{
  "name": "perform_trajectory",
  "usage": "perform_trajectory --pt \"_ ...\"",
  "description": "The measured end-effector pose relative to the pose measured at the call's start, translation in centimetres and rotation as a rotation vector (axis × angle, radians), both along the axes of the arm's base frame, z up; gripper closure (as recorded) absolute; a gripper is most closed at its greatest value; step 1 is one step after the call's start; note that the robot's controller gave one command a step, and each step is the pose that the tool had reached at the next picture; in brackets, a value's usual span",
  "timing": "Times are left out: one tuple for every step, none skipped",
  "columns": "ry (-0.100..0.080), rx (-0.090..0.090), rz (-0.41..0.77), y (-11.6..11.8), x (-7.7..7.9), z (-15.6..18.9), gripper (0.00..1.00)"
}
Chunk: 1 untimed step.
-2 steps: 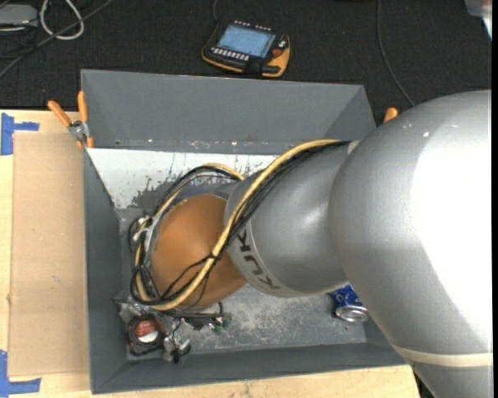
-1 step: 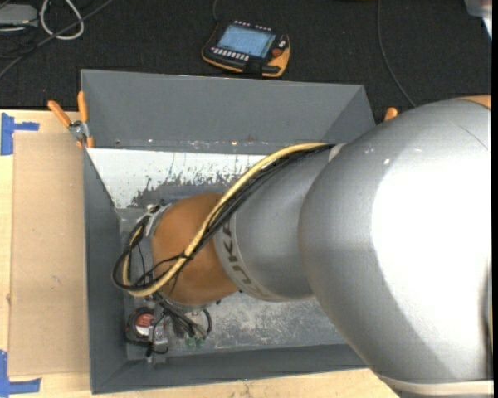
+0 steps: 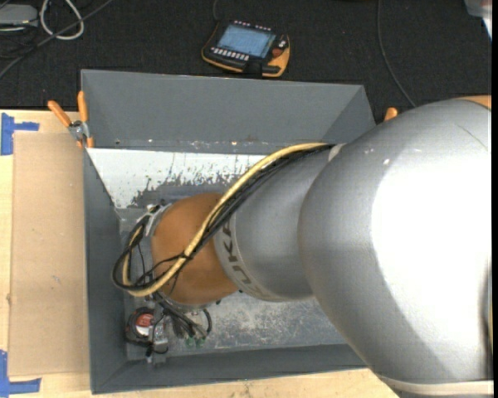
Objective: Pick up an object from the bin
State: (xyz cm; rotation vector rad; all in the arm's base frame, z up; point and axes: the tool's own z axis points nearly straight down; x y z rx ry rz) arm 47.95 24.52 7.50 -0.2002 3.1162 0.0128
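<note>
while the arm (image 3: 357, 247) reaches down into the bin's (image 3: 232, 123) near left corner, the gripper (image 3: 159, 338) hangs right beside a small red-and-white thing (image 3: 141, 325), just toward the view's upper right of it; wide or narrow? can't tell, the orange cover (image 3: 191, 259) blocks it.

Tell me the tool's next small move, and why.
Probably a short straight lift. The tool sits low in the corner of the bin at the view's lower left, beside a small red-and-white thing and close to the wall; rising would clear that wall and show whether anything comes up.
</note>
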Motion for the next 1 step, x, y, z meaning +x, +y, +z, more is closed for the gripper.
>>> perform_trajectory --pt "0.011 -0.005 -0.001 -0.17 -0.29 2.06 1.00"
